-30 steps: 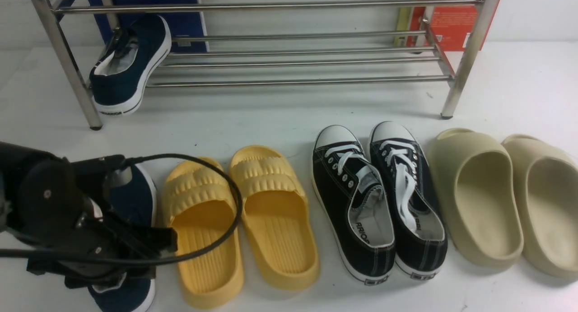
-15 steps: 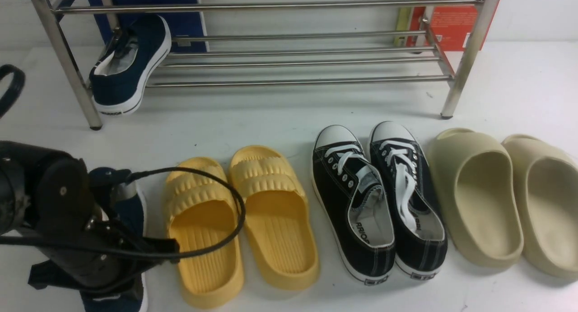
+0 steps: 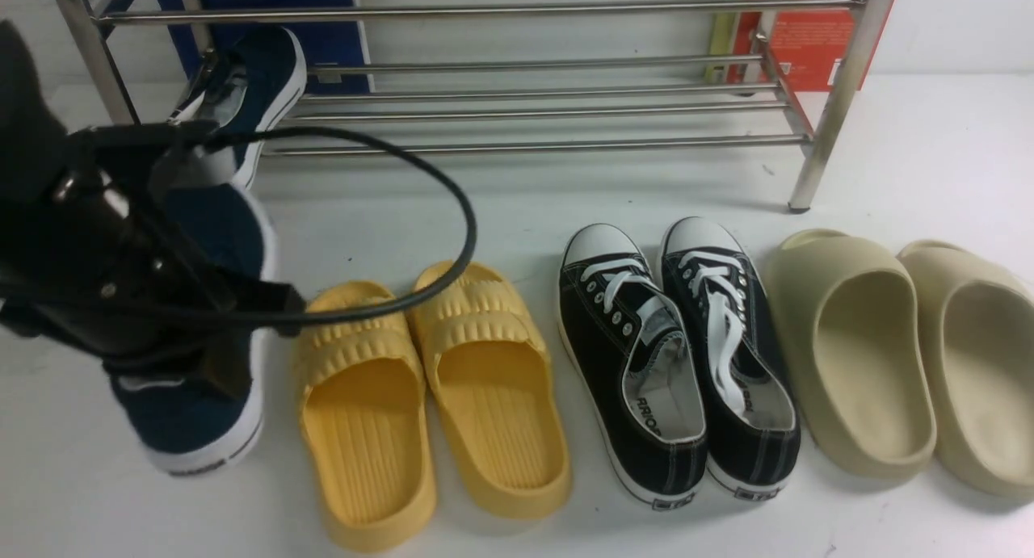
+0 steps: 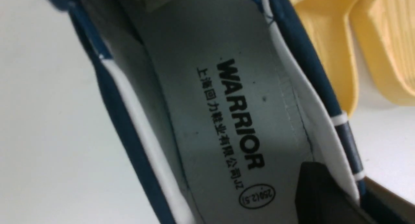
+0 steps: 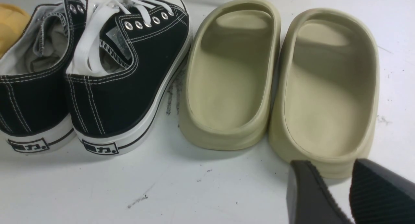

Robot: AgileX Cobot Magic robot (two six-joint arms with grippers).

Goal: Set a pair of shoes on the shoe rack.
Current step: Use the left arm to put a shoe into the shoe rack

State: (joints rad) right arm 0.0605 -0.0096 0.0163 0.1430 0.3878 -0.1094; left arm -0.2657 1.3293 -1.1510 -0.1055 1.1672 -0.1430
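While gripping the second navy shoe (image 3: 187, 404) by its side wall in the clenched left end effector (image 4: 353, 198) above the table (image 3: 517, 211), carry level and set beside its mate (image 3: 242, 90) on the rack (image 3: 525, 146).

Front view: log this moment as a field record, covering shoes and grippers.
held shoe: navy, gripped by its side wall, in front of the rack, not on it
left gripper: shut on held shoe, one finger inside
other shoe: navy, leaning at the rack's left end, heel toward camera
right gripper: open, empty, beside the beige slides
table: yellow slippers, black sneakers, beige slides in a row
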